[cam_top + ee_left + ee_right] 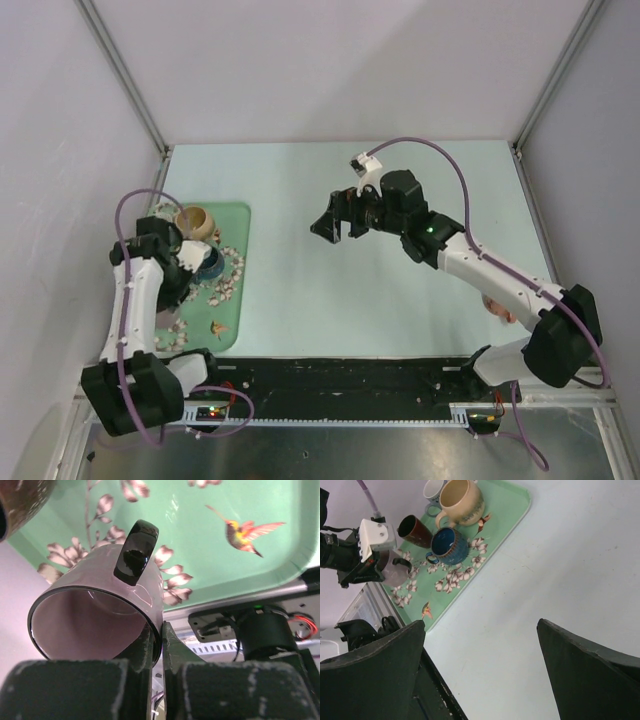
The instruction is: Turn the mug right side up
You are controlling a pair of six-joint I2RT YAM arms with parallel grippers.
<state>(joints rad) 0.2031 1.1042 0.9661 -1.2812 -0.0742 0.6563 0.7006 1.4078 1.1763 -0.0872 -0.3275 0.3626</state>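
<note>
Mug (462, 500): tan, stands at the far end of the green flowered tray (510, 502), left side of the table (400, 300). Mouth points up, long axis vertical, so it is right side up. Handle sticks out sideways toward the brown mug (415, 530). Neither arm touches it.

Left gripper (159, 640) is clamped on the rim of a different mug, the pale mug with black rim (95, 620). One finger is inside the wall, the other outside. That mug is upright, mouth toward the wrist camera, black handle at the side, above the tray's near end.

Right gripper (338, 230) hangs over mid-table, well apart from the tray. Its fingers are spread wide with nothing between them.

Views:
- The right wrist view shows the whole cluster: the tan mug, a blue mug (449, 545) just beside it with mouth up, the brown mug standing upright, and a pale mug (434, 489) behind.
- The top view hides most of these under the left arm; only the tan mug's open mouth is clear.
- Only the left wrist view shows the pinch on the rim.
</note>
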